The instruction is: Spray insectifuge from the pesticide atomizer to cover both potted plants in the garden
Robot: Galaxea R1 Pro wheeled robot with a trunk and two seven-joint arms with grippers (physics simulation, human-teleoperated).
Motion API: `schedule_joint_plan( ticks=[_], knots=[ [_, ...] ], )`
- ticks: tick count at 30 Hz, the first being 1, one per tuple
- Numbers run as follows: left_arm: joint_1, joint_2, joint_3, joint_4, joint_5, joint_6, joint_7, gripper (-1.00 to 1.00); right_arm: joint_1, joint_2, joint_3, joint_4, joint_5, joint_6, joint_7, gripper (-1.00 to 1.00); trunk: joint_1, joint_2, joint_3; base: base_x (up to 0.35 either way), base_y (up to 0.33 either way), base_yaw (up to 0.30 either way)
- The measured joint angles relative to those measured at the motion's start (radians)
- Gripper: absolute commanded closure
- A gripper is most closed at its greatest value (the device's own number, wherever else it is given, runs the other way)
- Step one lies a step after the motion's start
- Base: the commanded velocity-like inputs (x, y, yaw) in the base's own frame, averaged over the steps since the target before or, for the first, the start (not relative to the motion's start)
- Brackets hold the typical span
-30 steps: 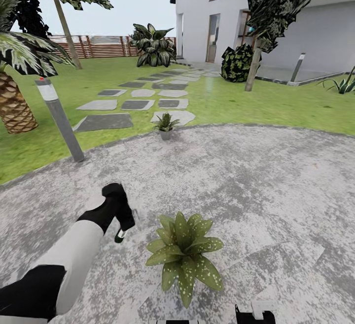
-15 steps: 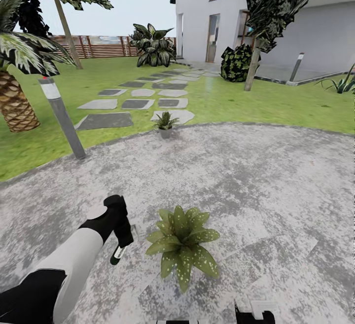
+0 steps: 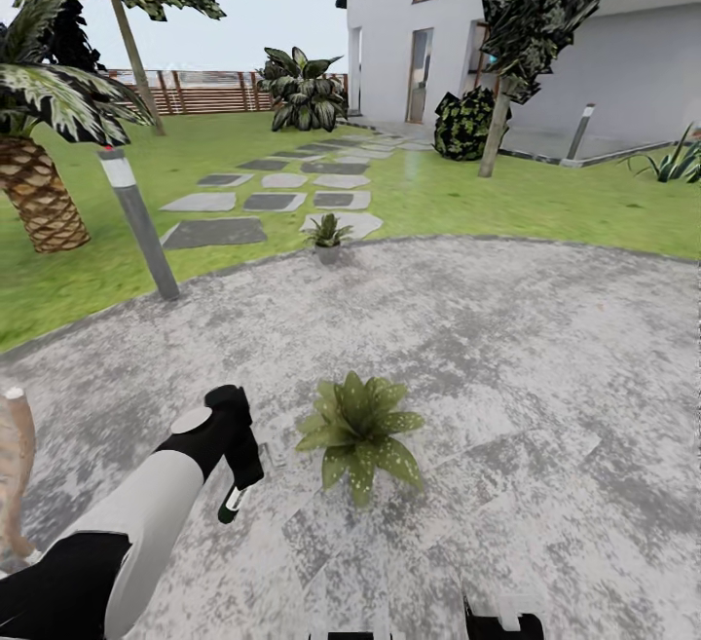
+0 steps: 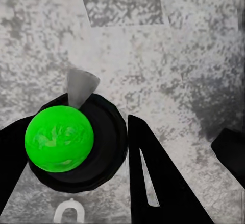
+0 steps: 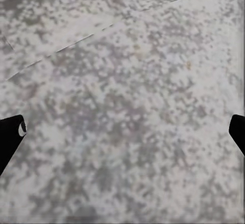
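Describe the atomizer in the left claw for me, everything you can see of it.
The atomizer is a slim bottle, thinner than the left claw that grips it. In the head view it juts down from the claw, tilted, with a pale band and a dark green end, above the paving beside the near plant. In the left wrist view it is seen end-on: a bright green glossy dome set in a round black part, held between the claw's black fingers. Its nozzle is a small grey cone jutting from the black part.

Head view looked forward and down across the patio [image 3: 506, 348] toward the house [image 3: 545, 26] — wide, far. Both wrist views faced straight down, close to that same paving [image 5: 132, 106] — shared ground.
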Motion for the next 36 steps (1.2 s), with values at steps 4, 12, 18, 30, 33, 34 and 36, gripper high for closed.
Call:
schedule_joint_plan(
  ticks=[4, 12, 18, 30, 33, 34, 36],
  knots=[
    [0.0, 0.003, 0.015, 0.0, 0.004, -0.001, 0.0, 1.0, 0.0, 0.0, 0.0, 0.0, 0.0, 0.0, -0.001, -1.0, 0.0, 0.0, 0.0, -0.331, 0.049, 0.0],
    [0.0, 0.01, 0.056, 0.0, 0.028, -0.006, -0.001, 1.0, 0.0, -0.009, -0.002, -0.034, 0.0, 0.0, 0.001, -1.0, -0.001, 0.0, 0.0, -0.088, 0.068, 0.0],
    [0.034, 0.038, 0.072, 0.001, 0.131, -0.137, -0.003, 1.0, 0.0, -0.014, 0.016, -0.291, 0.226, 0.005, 0.077, -1.0, -0.001, 0.0, 0.0, 0.0, 0.0, 0.0],
    [0.055, 0.081, 0.073, 0.08, 0.231, -0.472, -0.004, 1.0, -0.2, -0.012, 0.015, -0.441, 0.529, 0.209, 0.832, 1.0, -0.001, 0.0, 0.0, 0.0, 0.0, 0.0],
    [0.056, 0.081, 0.072, 0.087, 0.231, -0.479, -0.004, 1.0, -0.204, -0.011, 0.016, -0.501, 0.531, 0.224, 0.912, 1.0, -0.001, 0.0, 0.0, 0.0, 0.0, 0.0],
    [0.056, 0.08, 0.071, 0.098, 0.231, -0.481, -0.002, 1.0, -0.204, -0.011, 0.017, -0.518, 0.532, 0.225, 0.959, 1.0, -0.001, 0.0, 0.0, 0.0, 0.0, 0.0],
    [0.056, 0.074, 0.071, 0.115, 0.231, -0.481, 0.006, 1.0, -0.204, -0.008, 0.017, -0.54, 0.532, 0.226, 1.001, 1.0, -0.001, 0.0, 0.0, 0.0, 0.0, 0.0]
  ],
)
